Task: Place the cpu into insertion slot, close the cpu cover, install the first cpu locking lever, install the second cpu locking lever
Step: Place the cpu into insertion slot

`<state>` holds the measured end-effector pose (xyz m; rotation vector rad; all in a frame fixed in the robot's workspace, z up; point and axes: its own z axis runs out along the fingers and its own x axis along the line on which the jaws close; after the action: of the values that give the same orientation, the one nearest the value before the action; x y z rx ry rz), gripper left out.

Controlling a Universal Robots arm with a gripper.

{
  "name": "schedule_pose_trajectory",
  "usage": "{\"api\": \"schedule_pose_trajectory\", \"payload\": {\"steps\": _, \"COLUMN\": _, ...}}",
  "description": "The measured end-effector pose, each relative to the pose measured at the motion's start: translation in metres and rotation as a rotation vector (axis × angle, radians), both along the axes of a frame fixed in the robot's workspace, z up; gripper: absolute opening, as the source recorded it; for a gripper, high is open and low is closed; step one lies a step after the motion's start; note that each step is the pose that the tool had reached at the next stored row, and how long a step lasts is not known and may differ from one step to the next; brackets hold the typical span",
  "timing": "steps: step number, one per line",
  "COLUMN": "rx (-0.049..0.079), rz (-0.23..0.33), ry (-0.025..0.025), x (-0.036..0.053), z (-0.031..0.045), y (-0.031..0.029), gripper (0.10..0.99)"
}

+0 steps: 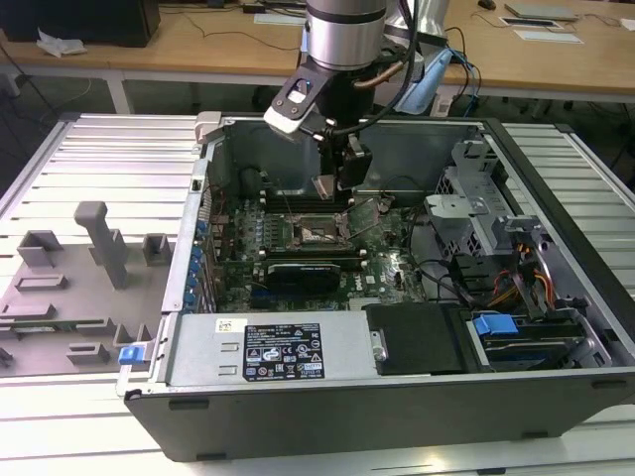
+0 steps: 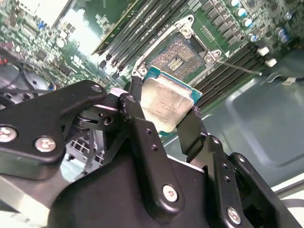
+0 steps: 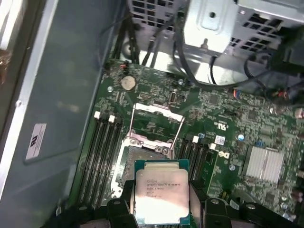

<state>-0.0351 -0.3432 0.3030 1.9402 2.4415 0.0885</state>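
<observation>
From the exterior view's left, grey fixture blocks point(image 1: 99, 248) stand on the slatted table point(image 1: 89, 139) beside the open case point(image 1: 397, 416). A white label point(image 1: 288, 352) sits on the metal box along the case's near edge; its print I leave unread. Inside, near the middle of the green board point(image 1: 382, 266), the slot point(image 1: 317, 234) lies bare, its pale pin field showing, and its cover point(image 3: 156, 108) is swung up at one edge of it. My gripper point(image 2: 164, 116) is clamped on the cpu point(image 3: 159, 197), with my fingers point(image 2: 135, 109) pressing two opposite edges, and I hold it above the slot, clear of it and not yet seated. Dark print crosses its silvery lid. I judge the chip light, thin and stiff. The smooth lid is likely slippery, and the underside and the slot's pins look easily damaged, so the bare edges are the place to hold it. At the right stands the drive cage point(image 1: 466, 213) with its cables.
</observation>
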Motion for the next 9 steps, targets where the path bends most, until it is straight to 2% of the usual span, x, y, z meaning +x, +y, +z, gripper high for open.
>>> {"api": "schedule_pose_trajectory", "payload": {"steps": 5, "rx": 0.0, "rz": -0.109, "ry": 0.0, "x": 0.0, "z": -0.0025, "y": 0.0, "gripper": 0.541}}
{"api": "schedule_pose_trajectory", "payload": {"steps": 9, "rx": 0.0, "rz": -0.168, "ry": 0.0, "x": -0.0001, "z": -0.0083, "y": 0.0, "gripper": 0.541}}
